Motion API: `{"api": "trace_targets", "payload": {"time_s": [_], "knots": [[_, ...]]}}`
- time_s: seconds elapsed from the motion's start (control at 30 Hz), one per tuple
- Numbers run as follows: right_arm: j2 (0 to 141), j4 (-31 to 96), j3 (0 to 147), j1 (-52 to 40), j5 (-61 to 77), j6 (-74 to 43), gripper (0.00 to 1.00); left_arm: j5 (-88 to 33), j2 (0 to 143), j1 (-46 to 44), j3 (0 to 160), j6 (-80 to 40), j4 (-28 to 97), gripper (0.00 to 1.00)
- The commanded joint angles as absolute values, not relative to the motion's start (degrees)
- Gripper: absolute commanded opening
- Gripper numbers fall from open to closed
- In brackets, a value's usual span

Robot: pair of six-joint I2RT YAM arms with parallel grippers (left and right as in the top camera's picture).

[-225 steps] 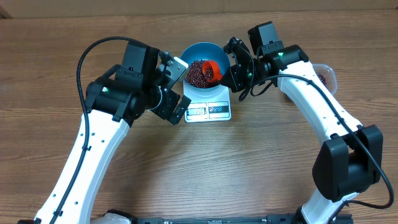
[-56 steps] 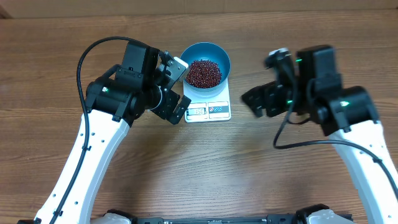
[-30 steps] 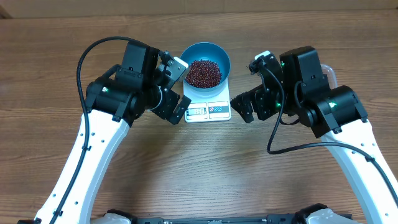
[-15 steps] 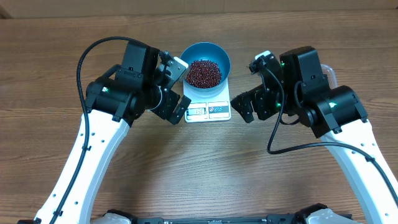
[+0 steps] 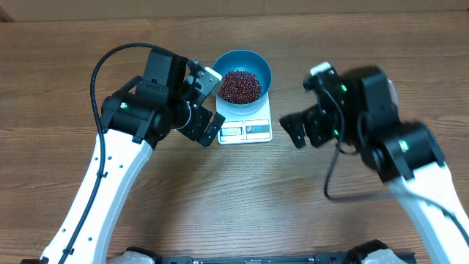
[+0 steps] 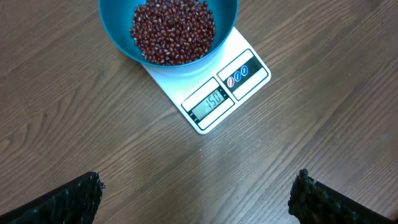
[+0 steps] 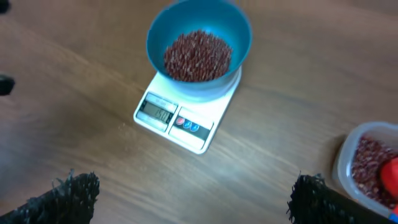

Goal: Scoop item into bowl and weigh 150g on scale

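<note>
The teal-blue bowl (image 5: 253, 56) stands on the white scale (image 5: 256, 129), filled with a heap of dark red-brown beans (image 5: 240, 86). In the left wrist view the bowl (image 6: 115, 25) holds the beans (image 6: 173, 31), and the scale (image 6: 249, 78) shows 150 on its display. My left gripper (image 5: 212, 104) hovers just left of the scale, open and empty (image 6: 199, 200). My right gripper (image 5: 305, 103) hangs to the right of the scale, also open and empty (image 7: 193, 200), looking down on bowl (image 7: 160, 36) and scale (image 7: 194, 134).
A clear plastic tub (image 7: 346, 163) with more beans and a red scoop (image 7: 390, 172) sits at the right, mostly behind my right arm in the overhead view. Bare wooden table (image 5: 242, 198) lies in front of the scale.
My right arm has shifted a little to the right, away from the scale, and is blurred with motion. The left arm, bowl and scale have not moved.
</note>
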State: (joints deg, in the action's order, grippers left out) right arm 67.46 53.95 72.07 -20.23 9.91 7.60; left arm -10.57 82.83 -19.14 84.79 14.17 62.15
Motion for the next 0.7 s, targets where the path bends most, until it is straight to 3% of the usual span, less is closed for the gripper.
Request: {"api": "trace_targets", "payload": {"time_s": [0.0, 0.4, 0.67], "knots": [[59.18, 49.47, 62.72, -20.12, 8.4, 8.01, 1.0, -11.42, 82.39, -19.53, 85.65, 15.66, 62.17, 1.0], [26.63, 32.84, 30.52, -10.31, 9.74, 4.34, 1.0, -11.42, 82.39, -19.53, 85.65, 15.66, 62.17, 1.0], [8.27, 21.1, 15.86, -9.5, 10.15, 4.27, 1.0, -11.42, 82.39, -19.53, 85.65, 15.66, 62.17, 1.0]]}}
